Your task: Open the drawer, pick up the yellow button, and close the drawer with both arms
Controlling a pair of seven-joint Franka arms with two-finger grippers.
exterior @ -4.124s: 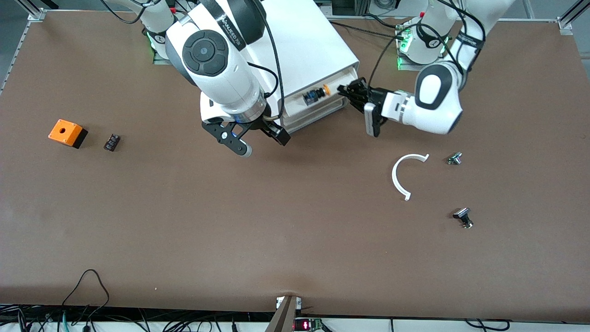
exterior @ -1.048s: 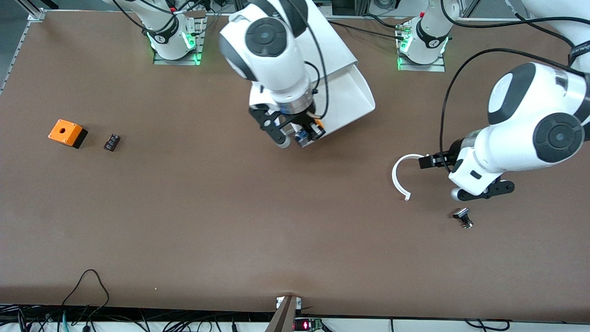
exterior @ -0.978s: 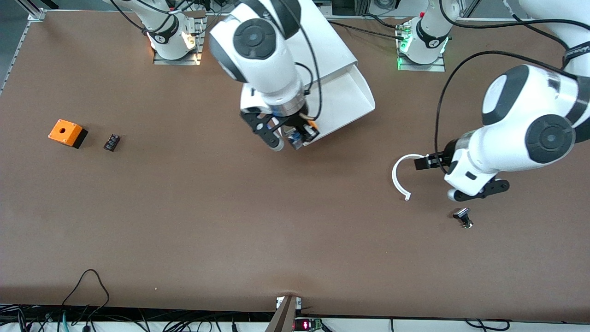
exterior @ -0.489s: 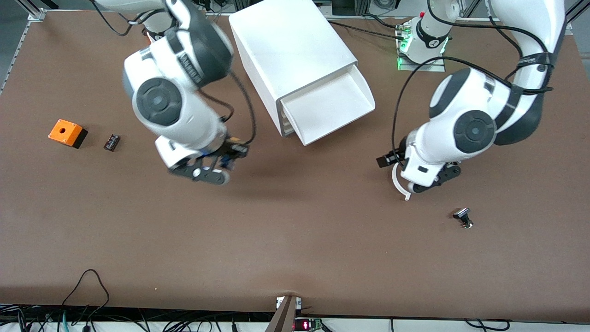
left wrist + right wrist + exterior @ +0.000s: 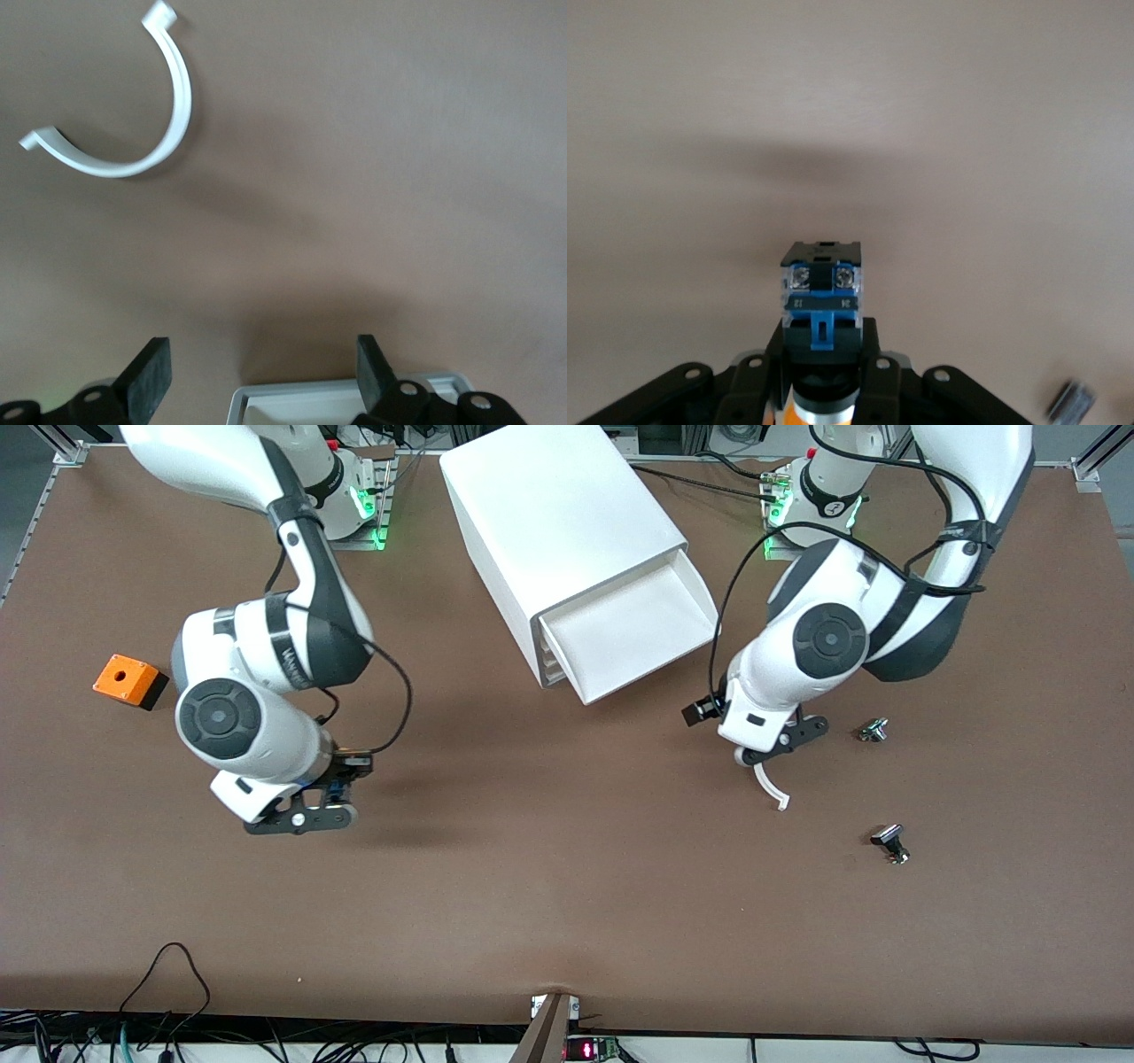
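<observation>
Right end effector [image 5: 332, 793]: clenched on the small push button with yellow-orange cap and blue-and-black body [image 5: 822, 292], held over bare brown bench [image 5: 532, 868] toward the right arm's end. A slipping grip would drop it.

Left end effector [image 5: 261, 376]: fingers spread, holding nothing, over the bench just beside the uppermost shallow white plastic drawer [image 5: 633, 633], which stands pulled out of the large white cabinet [image 5: 558, 505]. A misjudged push could shove the cabinet.

White curved plastic clip [image 5: 133, 133]: lies near the left end effector; could be swept aside.

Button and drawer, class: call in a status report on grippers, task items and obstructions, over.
Right gripper shut on button, over bare table. Left gripper open, empty, over white curved clip by the drawer. Drawer open, nothing blocking it.
</observation>
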